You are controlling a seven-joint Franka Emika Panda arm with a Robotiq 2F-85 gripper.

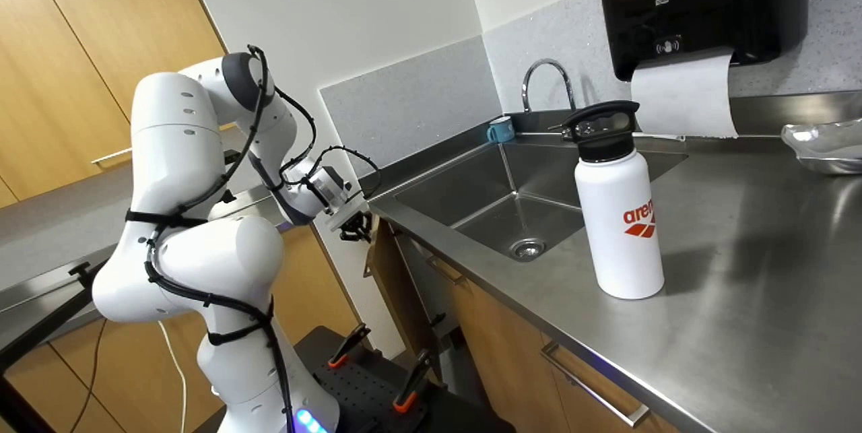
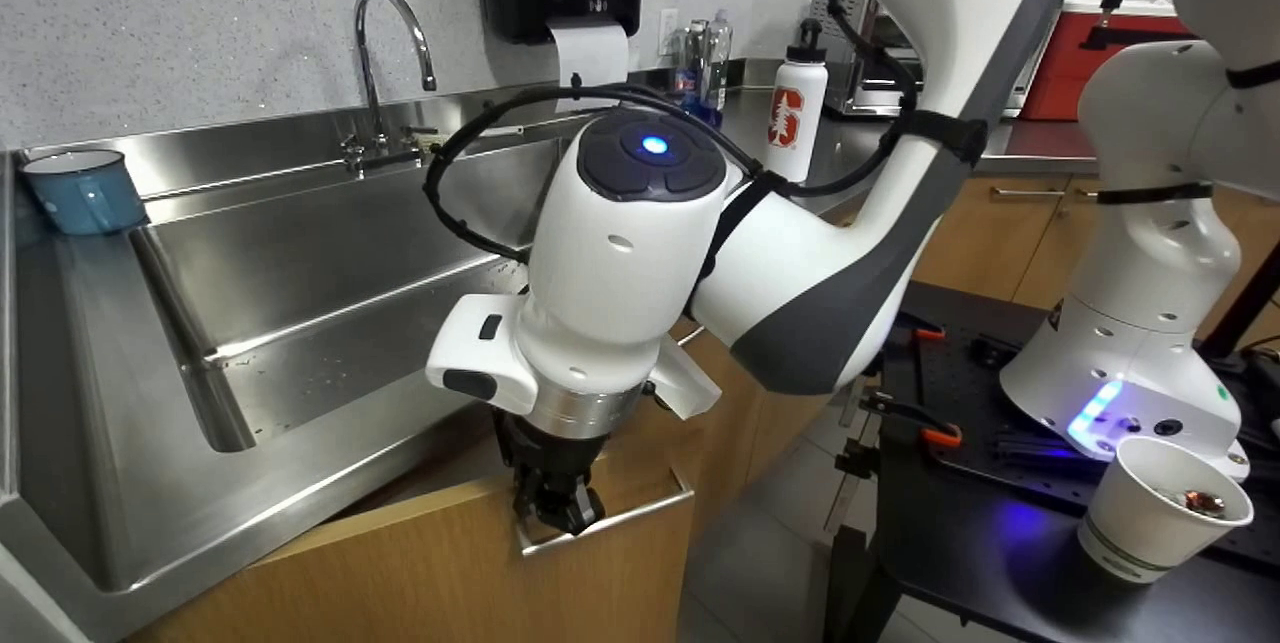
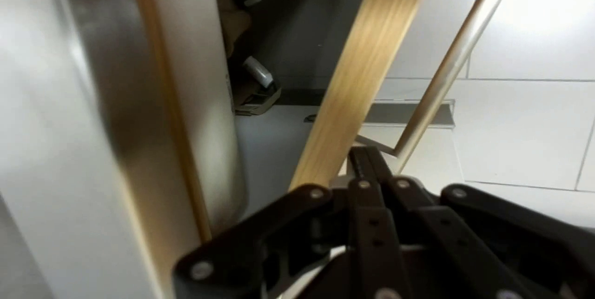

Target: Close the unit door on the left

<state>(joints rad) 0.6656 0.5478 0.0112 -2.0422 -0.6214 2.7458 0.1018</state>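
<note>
- Door [image 2: 430, 573], in an exterior view: ajar under the front edge of the bench [image 2: 310, 463], left end near the front left corner, right end standing out.
- Gripper [image 3: 369, 162]: your jaws are together, nothing seen between them, at the door's outer side near its top; whether they touch it, you can't tell from here.
- Handle [image 2: 640, 512]: your jaws sit close, so push without hooking it. Swing the right end smoothly toward the front edge, arcing, since it likely hinges left; mind your wrist [image 2: 590, 353] against the bench.
</note>
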